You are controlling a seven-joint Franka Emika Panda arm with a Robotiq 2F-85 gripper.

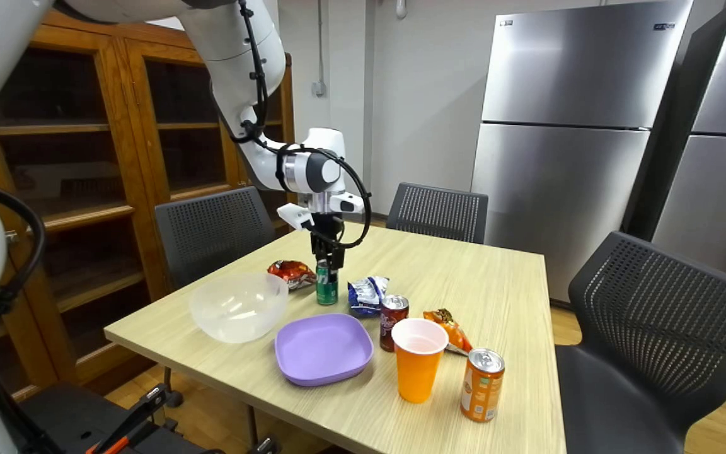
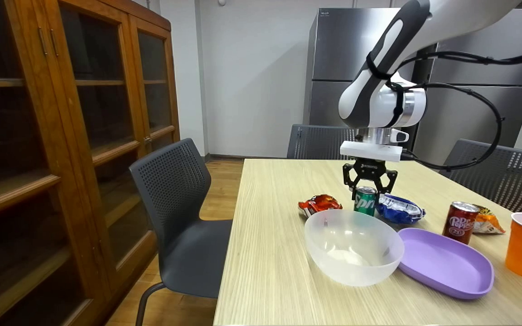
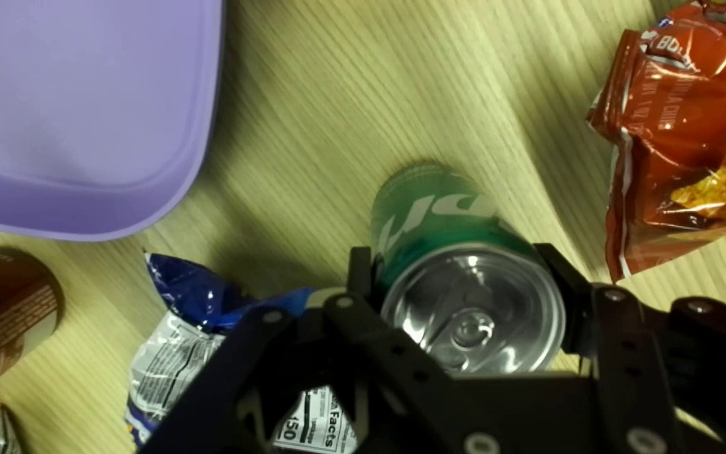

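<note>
In an exterior view, the claw [image 2: 366, 197] points straight down and holds the green can [image 2: 364, 204], a finger at each side near the top. The green can stands upright on the desk [image 2: 261, 271]. The red bag [image 2: 321, 204] lies just to its left in the picture, the blue bag [image 2: 400, 209] just to its right. The bowl [image 2: 354, 274] sits nearer the camera and covers the green can's foot; the tray [image 2: 449, 262] is beside the bowl. A cabinet [image 2: 68, 145] lines the picture's left, with a chair [image 2: 172, 194] between it and the desk.

In an exterior view, the arm [image 1: 227, 69] reaches in from the upper left. The green can is behind the tray, between the red bag and the blue bag. Nearer the camera stand the brown can [image 1: 393, 315], the cup [image 1: 418, 369] and the orange can [image 1: 483, 388], with the orange bag [image 1: 451, 331] lying behind the cup. A fridge [image 1: 558, 208] stands beyond the desk.

In the wrist view, the fingers [image 3: 360, 271] flank the green can, narrowed to its width and seemingly touching both sides. Its lid faces the camera. The claw's black links hide part of the blue bag.
</note>
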